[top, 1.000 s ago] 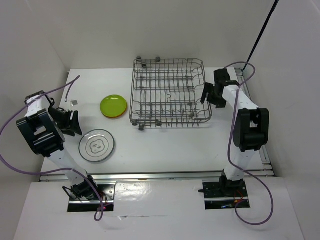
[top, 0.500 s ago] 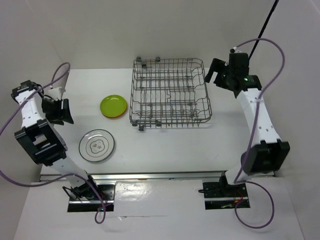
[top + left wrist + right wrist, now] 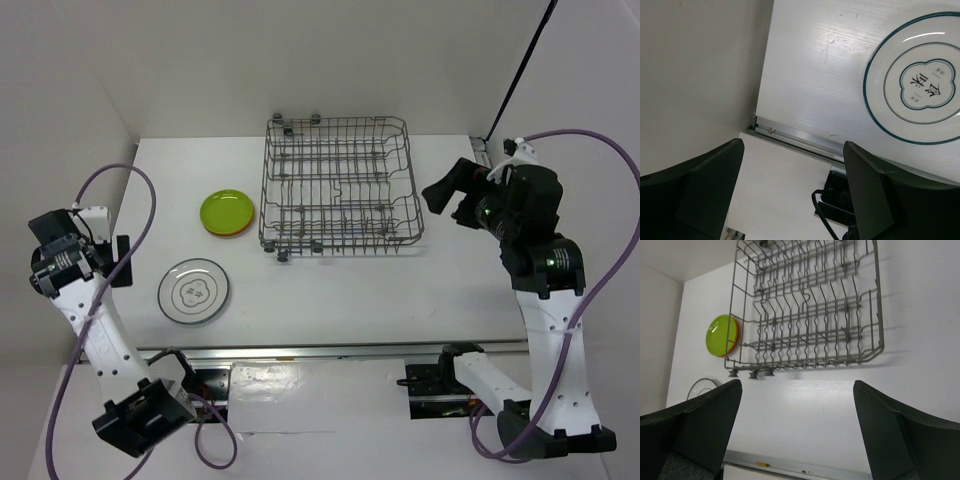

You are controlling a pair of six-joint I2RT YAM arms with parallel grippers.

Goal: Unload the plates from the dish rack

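The dish rack (image 3: 340, 185) stands at the table's middle back, and no plate shows in it; it also shows in the right wrist view (image 3: 810, 305). A lime green plate (image 3: 227, 210) lies on an orange plate (image 3: 240, 231) left of the rack, both also in the right wrist view, green (image 3: 717, 335) on orange (image 3: 734, 332). The pale ringed plate with a centre motif (image 3: 194, 291) lies nearer the front, and shows in the left wrist view (image 3: 920, 80). The mustard plate is out of view. My left gripper (image 3: 118, 262) (image 3: 795, 200) is open and empty at the table's left edge. My right gripper (image 3: 447, 198) (image 3: 797, 430) is open and empty, raised right of the rack.
White walls close in the table on the left, back and right. A metal rail (image 3: 330, 350) runs along the table's front edge. The pale plate's rim (image 3: 700, 386) peeks in beside my right gripper's left finger.
Both arms have lifted and swung outward. My left gripper moved back toward the left front edge, away from the plates. My right gripper moved from the rack's right side further right and higher.
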